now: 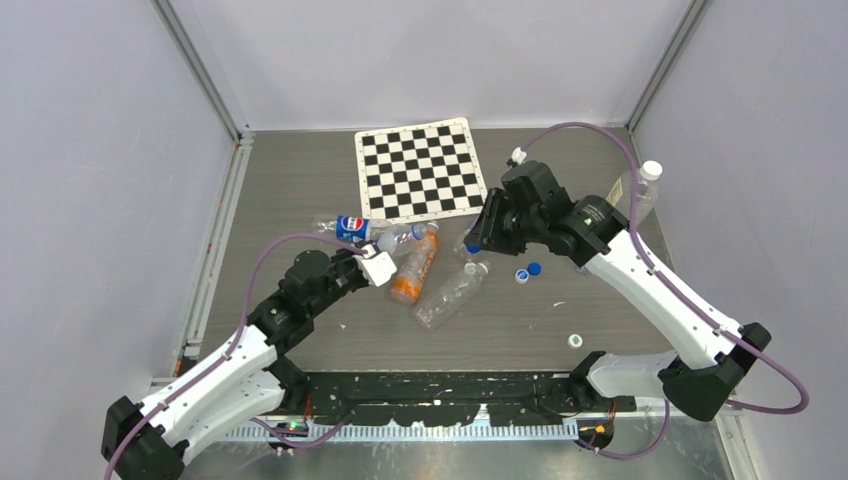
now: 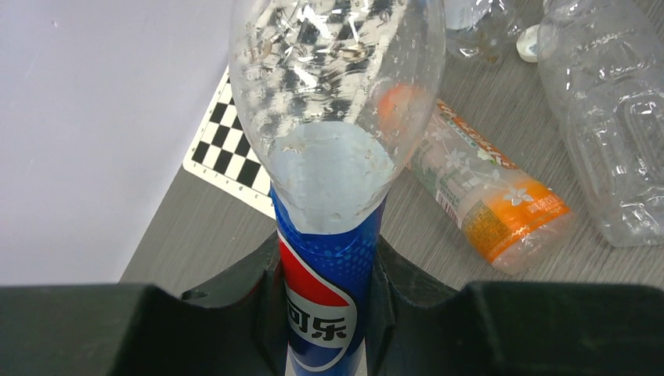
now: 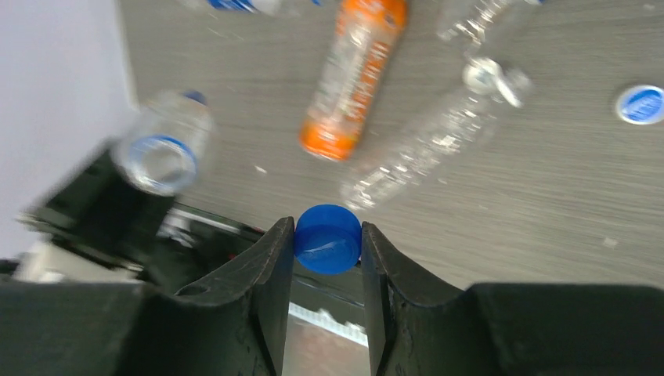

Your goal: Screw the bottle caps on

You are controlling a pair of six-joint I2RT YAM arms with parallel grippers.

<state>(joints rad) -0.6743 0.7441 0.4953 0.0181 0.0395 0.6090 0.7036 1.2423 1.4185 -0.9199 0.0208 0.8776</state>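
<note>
Your right gripper [image 3: 327, 231] clenched on blue cap [image 3: 328, 243], pinched across rim. Cap light, hard, slick: squeeze modestly. Your left gripper [image 2: 327, 258] clamps Pepsi bottle [image 2: 333, 117] at label; thin wall, likely crushes. Bottle mouth [image 3: 160, 160] open, apart from cap. Orange bottle [image 1: 414, 265] and clear bottle [image 1: 450, 295] crowd table between arms.

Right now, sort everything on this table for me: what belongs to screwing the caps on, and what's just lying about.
Part of the job:
blue cap, held in the right gripper
Pepsi bottle, held in the left gripper
orange-label bottle
clear bottle
loose blue caps
white cap

Just lying about:
checkerboard mat
</note>
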